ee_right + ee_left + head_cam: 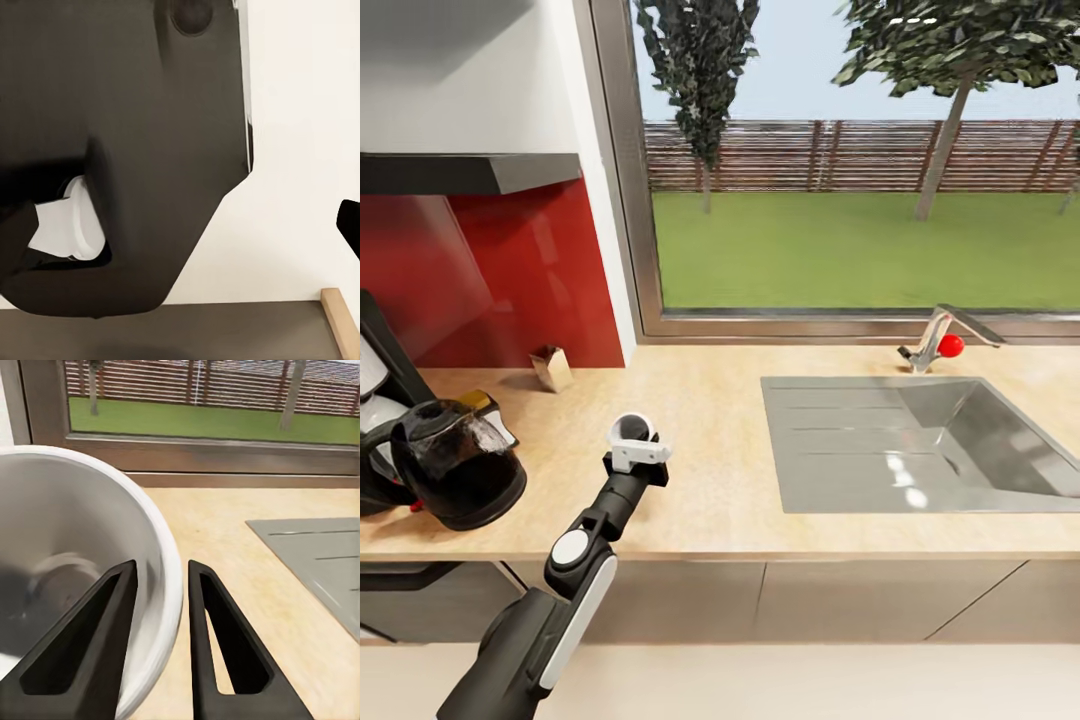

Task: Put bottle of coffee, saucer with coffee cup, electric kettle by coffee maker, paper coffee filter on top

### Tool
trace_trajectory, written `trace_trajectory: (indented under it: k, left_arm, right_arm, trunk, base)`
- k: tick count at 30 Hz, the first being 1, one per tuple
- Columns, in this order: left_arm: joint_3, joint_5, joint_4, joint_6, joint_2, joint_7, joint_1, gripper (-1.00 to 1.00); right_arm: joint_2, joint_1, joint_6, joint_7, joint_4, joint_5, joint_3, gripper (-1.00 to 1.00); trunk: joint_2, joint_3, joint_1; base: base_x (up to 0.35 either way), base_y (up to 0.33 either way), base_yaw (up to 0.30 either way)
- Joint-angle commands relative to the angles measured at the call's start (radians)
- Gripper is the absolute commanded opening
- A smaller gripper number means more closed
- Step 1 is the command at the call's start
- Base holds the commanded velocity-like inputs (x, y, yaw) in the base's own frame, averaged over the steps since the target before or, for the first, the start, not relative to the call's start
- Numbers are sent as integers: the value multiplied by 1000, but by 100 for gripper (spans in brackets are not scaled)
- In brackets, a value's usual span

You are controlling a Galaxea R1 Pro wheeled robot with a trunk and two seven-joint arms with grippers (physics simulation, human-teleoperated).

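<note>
Desk [720, 500]: light wood top under a window; steel sink [905, 455] set in at the right with a tap [932, 342] behind it.
Coffee maker [385, 400]: black, at the desk's far left edge of the head view, partly cut off; a dark glass kettle [458, 475] stands in front of it. It is on the desk, so that part of the task reads as met.
Left arm [550, 610]: reaches up from below over the desk's front edge, between kettle and sink.
Cup [67, 577]: white, round, dark inside in the head view, pale grey inside close up; empty as far as I can tell. Held above or at the desk, right of the kettle, well apart from the sink.
Left gripper [637, 452]: clamped on the cup's rim, one finger inside the wall, one outside.
Right gripper: fingers not made out in the right wrist view, which is mostly dark robot body; state cannot be told.
Small box [550, 368]: near the red backsplash; contents unclear.
Progress (judgement): early. Cup in hand but no saucer seen to receive it; bottle, filter and saucer not placed beside the coffee maker in these views.
</note>
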Motion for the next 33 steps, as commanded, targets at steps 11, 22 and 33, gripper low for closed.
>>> trace_trajectory:
  k: [11, 22, 33]
  left_arm:
    - [-1, 9, -9, 4, 4, 11, 0, -100]
    - [-4, 9, -9, -23, 4, 10, 2, -100]
    - [-4, 9, -9, -25, 3, 10, 21, -100]
  right_arm:
    - [-2, -1, -5, 4, -1, -12, 5, 100]
    - [-2, -1, -5, 3, -1, -12, 4, 100]
    - [-2, -1, -5, 2, -1, -12, 5, 100]
  trunk:
    - [-2, 15, 1]
    - [-2, 32, 1]
    - [-2, 49, 1]
  base:
    - [0, 0, 0]
    - [-159, -45, 0]
    - [-245, -158, 0]
